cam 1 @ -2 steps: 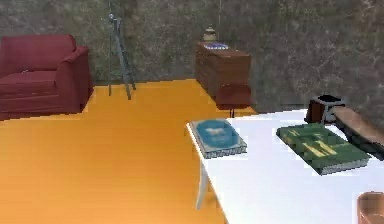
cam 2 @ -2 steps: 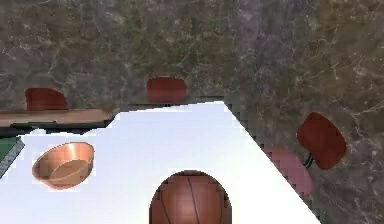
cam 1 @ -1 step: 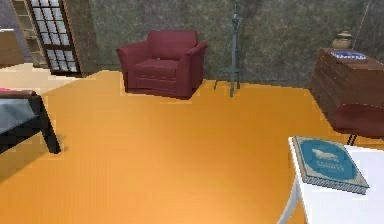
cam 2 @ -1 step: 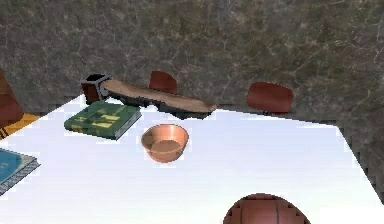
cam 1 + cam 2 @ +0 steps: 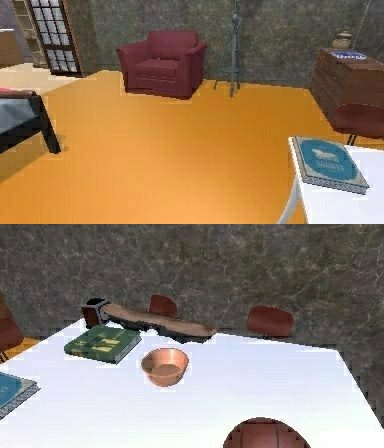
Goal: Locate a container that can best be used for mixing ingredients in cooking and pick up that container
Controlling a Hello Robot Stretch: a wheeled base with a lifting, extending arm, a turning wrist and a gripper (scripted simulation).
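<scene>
A shallow copper-brown bowl (image 5: 164, 366) stands upright on the white table (image 5: 250, 384), near the table's middle in the arm side view. Just behind it, to the left, lies a green book (image 5: 103, 343). A long brown wooden piece (image 5: 160, 321) lies along the table's far edge, with a small dark box-like thing (image 5: 97, 310) at its left end.
Red-brown chairs stand at the table's far side (image 5: 270, 321) and left side (image 5: 265, 434). A blue book (image 5: 328, 162) lies on the table corner (image 5: 345, 205). Across the orange floor are a red armchair (image 5: 163, 62), a floor stand (image 5: 236, 50) and a wooden dresser (image 5: 350, 85).
</scene>
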